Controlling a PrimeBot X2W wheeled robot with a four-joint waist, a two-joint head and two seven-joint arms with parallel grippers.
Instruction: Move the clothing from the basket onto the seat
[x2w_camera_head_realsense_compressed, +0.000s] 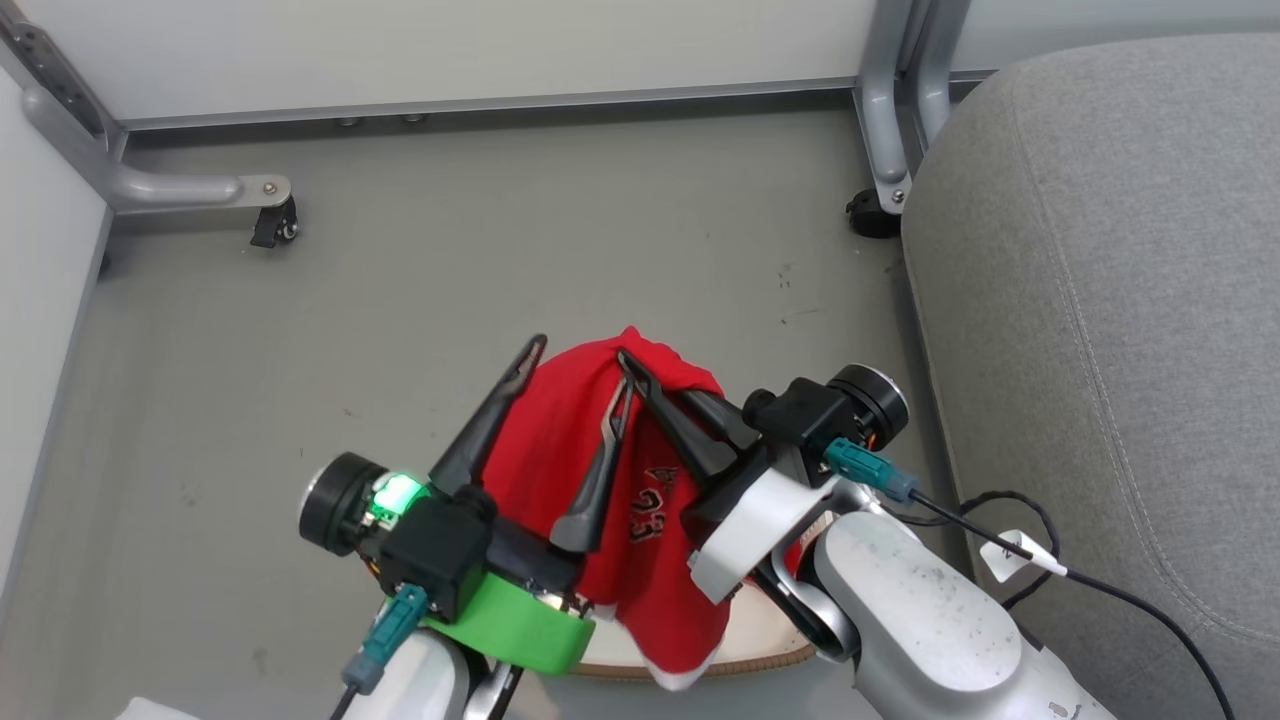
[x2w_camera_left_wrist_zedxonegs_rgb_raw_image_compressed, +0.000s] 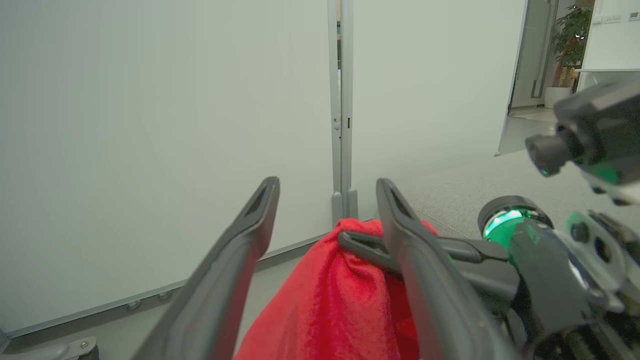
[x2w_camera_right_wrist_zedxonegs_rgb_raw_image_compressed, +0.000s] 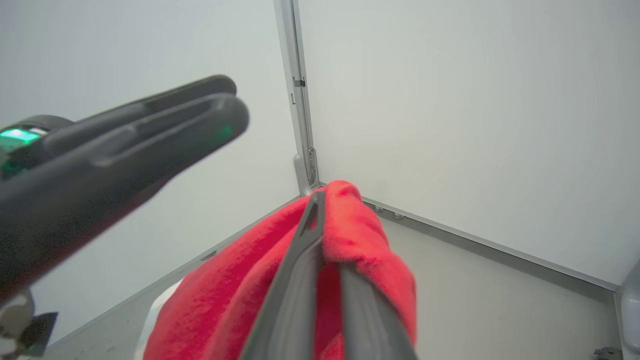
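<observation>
A red garment (x2w_camera_head_realsense_compressed: 545, 425) with block lettering hangs lifted from its top edge, where my right gripper (x2w_camera_head_realsense_compressed: 622, 358) is shut on it; the pinch is seen close up in the right wrist view, right gripper (x2w_camera_right_wrist_zedxonegs_rgb_raw_image_compressed: 320, 199) on red cloth (x2w_camera_right_wrist_zedxonegs_rgb_raw_image_compressed: 372, 250). My left gripper (x2w_camera_head_realsense_compressed: 580, 372) stands open beside it, one finger on each side of the cloth's upper part without closing. From the left wrist, the left gripper (x2w_camera_left_wrist_zedxonegs_rgb_raw_image_compressed: 327, 186) is spread above the cloth (x2w_camera_left_wrist_zedxonegs_rgb_raw_image_compressed: 325, 300). Below, a strip of the basket's brown rim (x2w_camera_head_realsense_compressed: 770, 655) shows. The grey seat (x2w_camera_head_realsense_compressed: 1100, 300) lies to the right.
White partition panels with grey metal feet (x2w_camera_head_realsense_compressed: 190, 188) and castors (x2w_camera_head_realsense_compressed: 872, 215) close off the back and left of the grey floor. A black cable with a white tag (x2w_camera_head_realsense_compressed: 1020, 550) trails from my right wrist toward the seat.
</observation>
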